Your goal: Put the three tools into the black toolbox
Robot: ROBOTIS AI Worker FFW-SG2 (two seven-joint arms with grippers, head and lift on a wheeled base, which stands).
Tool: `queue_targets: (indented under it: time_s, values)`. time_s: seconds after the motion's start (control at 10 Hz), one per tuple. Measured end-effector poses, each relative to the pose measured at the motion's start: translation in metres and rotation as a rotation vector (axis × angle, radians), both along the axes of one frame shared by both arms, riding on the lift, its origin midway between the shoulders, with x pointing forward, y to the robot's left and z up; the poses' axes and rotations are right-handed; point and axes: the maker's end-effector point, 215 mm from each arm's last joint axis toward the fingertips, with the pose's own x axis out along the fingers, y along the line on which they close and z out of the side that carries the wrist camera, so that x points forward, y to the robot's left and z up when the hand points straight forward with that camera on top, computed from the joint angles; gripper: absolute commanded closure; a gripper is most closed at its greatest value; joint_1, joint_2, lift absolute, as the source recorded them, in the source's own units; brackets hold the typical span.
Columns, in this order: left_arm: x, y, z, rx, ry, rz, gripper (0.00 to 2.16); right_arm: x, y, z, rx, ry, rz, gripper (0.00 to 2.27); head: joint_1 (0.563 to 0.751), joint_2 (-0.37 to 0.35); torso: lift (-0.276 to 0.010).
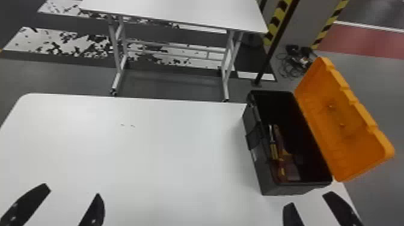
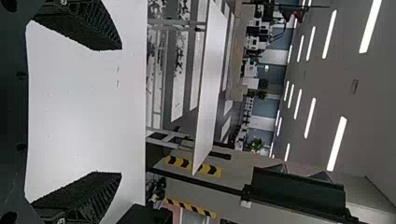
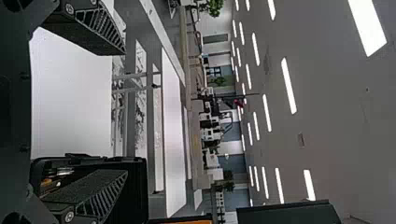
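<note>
The black toolbox stands at the table's right side, its orange lid swung open to the right. Inside lie tools, among them a yellow-handled one with a metal shaft and reddish-brown handles; how many is hard to tell. My left gripper is open over the front left of the table; in its wrist view, the left gripper holds nothing. My right gripper is open just in front of the toolbox; in its wrist view, the right gripper has one finger overlapping the toolbox.
The white table extends left of the toolbox. Behind it stands a second white table on metal legs. A dark post and a pile of cables are on the floor beyond the toolbox.
</note>
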Motion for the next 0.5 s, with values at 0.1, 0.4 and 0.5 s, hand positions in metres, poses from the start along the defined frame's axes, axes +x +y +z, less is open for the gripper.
queue_targets:
  time_s: [0.1,0.4,0.5]
  values:
    - [0.0001,0.0003,0.0000,0.001,0.000,0.002,0.04,-0.0002,-0.0006,0.0017,0.001,-0.005,-0.002,0.10,0.695,-0.182,-0.051]
    - [0.0004,0.0022,-0.0004,0.004,0.001,0.010,0.04,-0.0009,-0.0009,0.0033,0.001,-0.011,-0.004,0.10,0.695,-0.179,-0.051]
    - [0.0003,0.0022,-0.0008,0.005,0.001,0.009,0.04,-0.0010,0.0006,0.0035,0.003,-0.012,-0.001,0.10,0.695,-0.177,-0.051]
